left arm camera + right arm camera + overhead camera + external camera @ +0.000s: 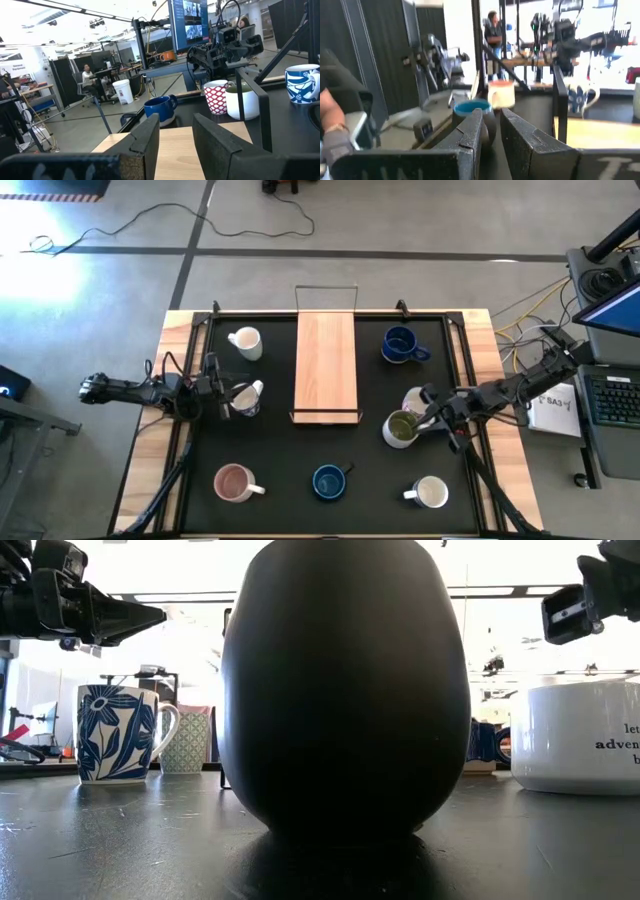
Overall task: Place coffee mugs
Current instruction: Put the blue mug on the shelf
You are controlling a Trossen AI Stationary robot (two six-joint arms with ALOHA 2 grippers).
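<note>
A: High view, any placed?
B: Hard to say. Board (326, 368) mid-desk bare, mugs scattered around it. Left gripper (222, 395) just beside floral mug (247, 398); right gripper (428, 418) beside green mug (401, 429).
A: Low view?
B: Mostly blocked by dark mug (345, 690), standing on the desk.
A: Wrist views?
B: Both grippers slightly spread, pinching nothing. Probably most placing left.

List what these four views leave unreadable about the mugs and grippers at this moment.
- Low view: a dark mug right at the lens blocks the middle of the table.
- Low view: the white mug is cut by the edge, its lettering partial.
- High view: the left gripper overlaps a patterned mug; whether it touches is unclear.
- High view: the right gripper partly hides another mug.
</note>
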